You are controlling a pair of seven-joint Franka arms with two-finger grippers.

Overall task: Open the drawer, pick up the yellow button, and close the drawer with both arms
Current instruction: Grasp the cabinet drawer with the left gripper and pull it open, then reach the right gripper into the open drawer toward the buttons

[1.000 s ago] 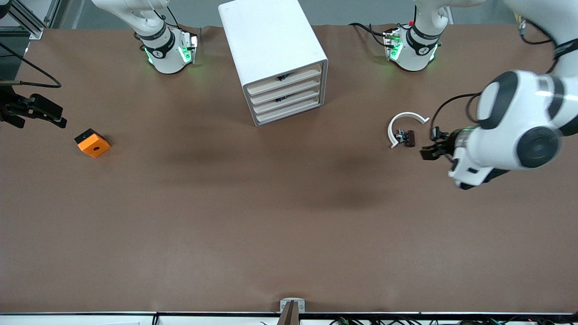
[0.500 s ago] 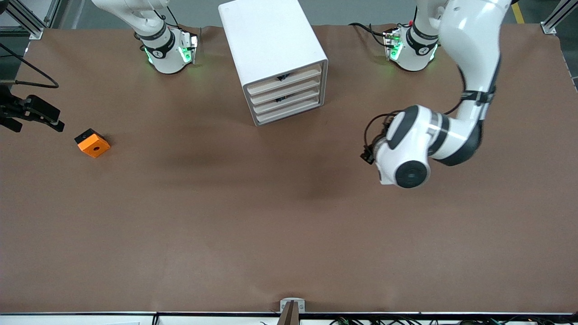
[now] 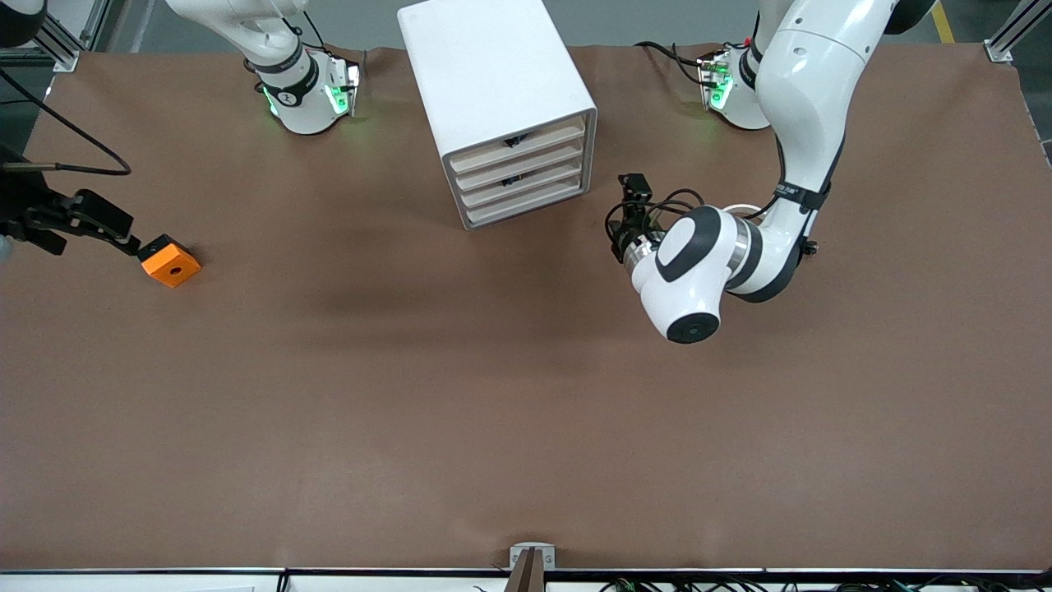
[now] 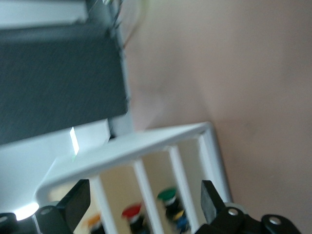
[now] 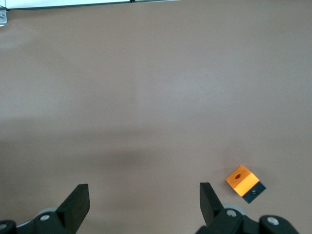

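Note:
The white cabinet [image 3: 493,74] stands between the arm bases, and all four cream drawer fronts sit flush. The uppermost drawer [image 3: 518,141] is shut. My left gripper [image 3: 631,197] hovers beside the drawer fronts, toward the left arm's end, apart from them. It is open and empty in the left wrist view [image 4: 141,214], which faces the drawer fronts [image 4: 161,161]. A blurred button with a yellow cap and bluish base [image 4: 178,217] shows inside the cabinet; I cannot tell which drawer holds it. My right gripper [image 3: 115,226] is open and empty [image 5: 141,209] at the right arm's end.
An orange square block with a hole [image 3: 169,261] lies just past the right gripper's tip and shows in the right wrist view [image 5: 242,179]. Red [image 4: 131,212] and green [image 4: 168,195] capped buttons sit inside the cabinet. A white curved piece [image 3: 744,209] is mostly hidden under the left arm.
The left arm has swung from the left arm's end of the table, over the white curved piece, to beside the drawer fronts. The right gripper has shifted a little toward the orange block.

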